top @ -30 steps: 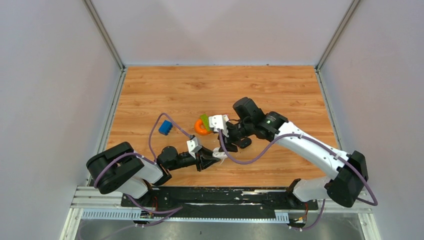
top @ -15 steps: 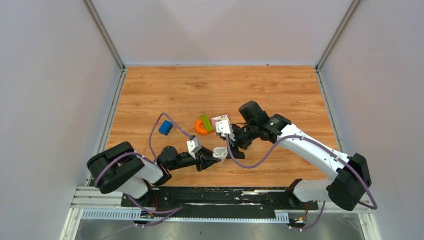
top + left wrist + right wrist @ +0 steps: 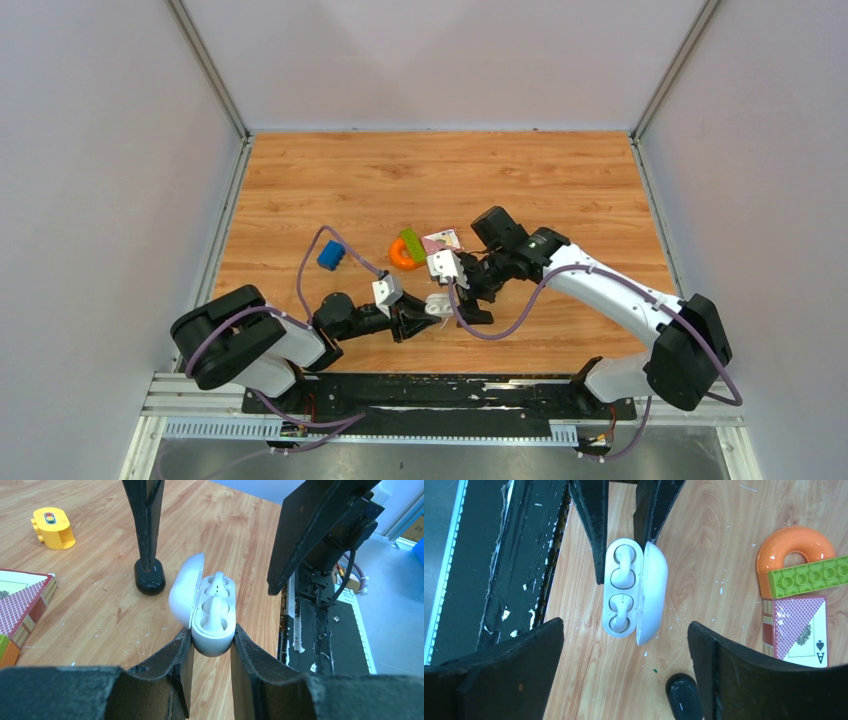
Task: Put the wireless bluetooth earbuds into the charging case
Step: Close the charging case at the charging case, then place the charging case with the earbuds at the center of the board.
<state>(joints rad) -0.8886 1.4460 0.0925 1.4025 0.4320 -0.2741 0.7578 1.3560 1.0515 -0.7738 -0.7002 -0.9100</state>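
Looking through the left wrist camera, I see the left gripper clamped on the lower body of the white charging case, one finger on each side, at the near middle of the worktop. The lid stands swung open to one side (hinge along the long edge). Two white earbuds sit in the case's wells, one behind the other, stems down.

The right gripper hangs above the case with its fingers spread wide apart and nothing between them; I see the open case framed in that gap from the right wrist view. A small black oval case lies on the worktop just beside the white one. Farther off are an orange ring with a green brick laid across it, and a playing-card box touching them. A yellow brick and a blue brick lie well apart.
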